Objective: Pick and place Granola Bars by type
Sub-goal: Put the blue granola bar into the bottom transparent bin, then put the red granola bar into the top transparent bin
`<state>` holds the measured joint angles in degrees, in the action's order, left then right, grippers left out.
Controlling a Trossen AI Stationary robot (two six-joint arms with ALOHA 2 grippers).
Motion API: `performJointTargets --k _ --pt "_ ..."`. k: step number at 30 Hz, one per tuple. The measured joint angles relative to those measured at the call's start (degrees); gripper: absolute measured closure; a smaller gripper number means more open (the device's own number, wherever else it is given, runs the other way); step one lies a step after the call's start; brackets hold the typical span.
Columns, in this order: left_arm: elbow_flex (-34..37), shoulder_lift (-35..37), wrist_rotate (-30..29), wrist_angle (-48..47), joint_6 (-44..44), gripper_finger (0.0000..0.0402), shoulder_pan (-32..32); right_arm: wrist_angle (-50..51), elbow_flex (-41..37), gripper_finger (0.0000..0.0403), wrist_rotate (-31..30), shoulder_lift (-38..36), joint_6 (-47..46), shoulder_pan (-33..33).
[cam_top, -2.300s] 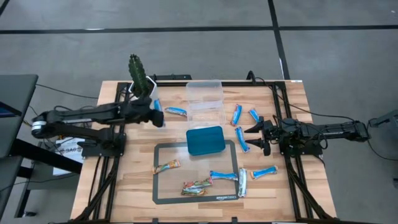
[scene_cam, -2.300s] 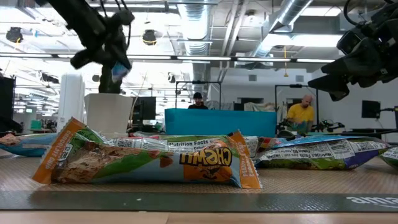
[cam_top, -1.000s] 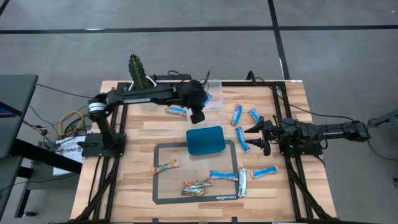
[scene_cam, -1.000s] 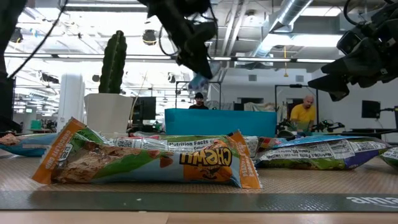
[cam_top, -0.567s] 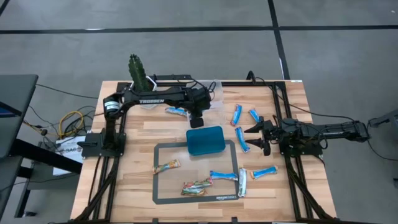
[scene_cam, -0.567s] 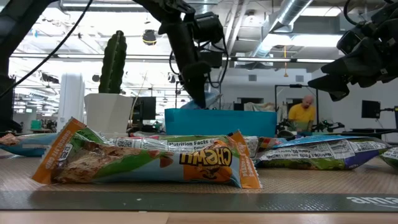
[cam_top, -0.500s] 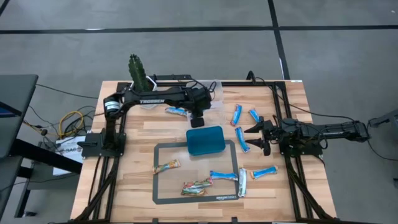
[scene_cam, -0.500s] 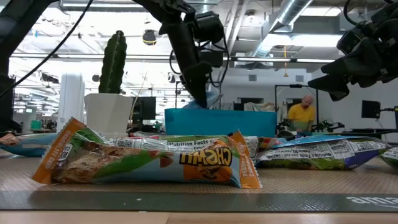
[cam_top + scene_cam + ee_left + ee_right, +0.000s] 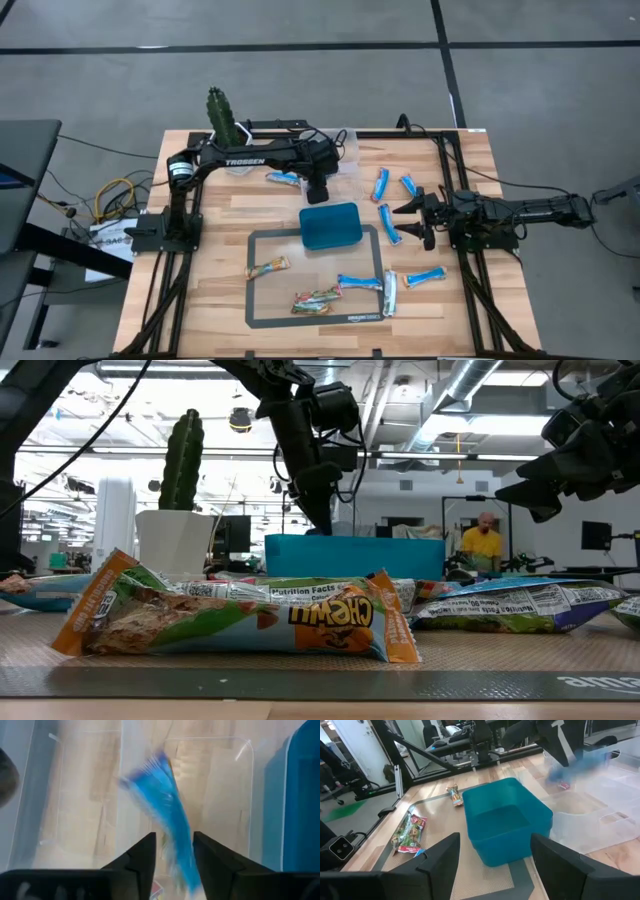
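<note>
My left gripper (image 9: pixel 318 192) is open over the clear container (image 9: pixel 345 140) at the table's far middle. A blue-and-white bar (image 9: pixel 165 795) shows blurred just past its fingertips, above the container's floor. It also shows blurred under that gripper in the right wrist view (image 9: pixel 572 765). My right gripper (image 9: pixel 408 215) is open and empty at the right, level with the teal tray (image 9: pixel 330 225). Other blue bars lie on the wood, one at the far middle (image 9: pixel 283 179) and one right of the tray (image 9: pixel 389 223). A tan bar (image 9: pixel 268 267) and multicoloured bars (image 9: pixel 317 300) lie on the dark-edged mat (image 9: pixel 255 300).
A potted cactus (image 9: pixel 222 115) stands at the far left corner. More blue bars lie at the right (image 9: pixel 381 183) and near right (image 9: pixel 425 277). The teal tray stands just nearer than the clear container. People show in the room behind (image 9: pixel 485 540).
My left gripper has gone down over the clear container with the blue bar hanging from its fingertips. It has let go. The bar no longer shows under the fingers in the low view and is blurred over the container.
</note>
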<state>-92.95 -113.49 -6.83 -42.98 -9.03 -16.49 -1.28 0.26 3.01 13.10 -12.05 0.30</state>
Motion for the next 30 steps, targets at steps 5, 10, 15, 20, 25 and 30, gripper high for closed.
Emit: performJointTargets --k 5,10,15,20,25,30 --pt "0.00 0.00 0.11 0.00 0.26 0.0227 0.00 0.00 0.00 0.0168 -0.01 0.00 -0.01 -0.01" --pt "0.01 0.30 0.08 -0.92 4.64 0.0212 -0.41 0.00 -0.01 0.0168 0.00 0.00 0.00 -0.02" --pt "0.04 4.15 0.01 -4.78 11.40 0.0216 -1.56 0.02 -0.01 0.0168 0.00 0.00 0.00 -0.02" --pt "1.26 9.91 -0.05 -7.97 12.93 0.0220 -3.12 0.01 0.01 0.0168 0.00 0.00 0.00 0.00" --pt "9.24 18.23 -0.09 -4.78 10.73 0.0221 -4.60 0.00 0.01 0.0168 -0.01 0.00 0.00 -0.01" --pt "21.59 26.98 -0.32 0.39 5.81 0.0221 -6.07 0.06 0.01 0.0168 -0.02 0.00 -0.02 0.00"
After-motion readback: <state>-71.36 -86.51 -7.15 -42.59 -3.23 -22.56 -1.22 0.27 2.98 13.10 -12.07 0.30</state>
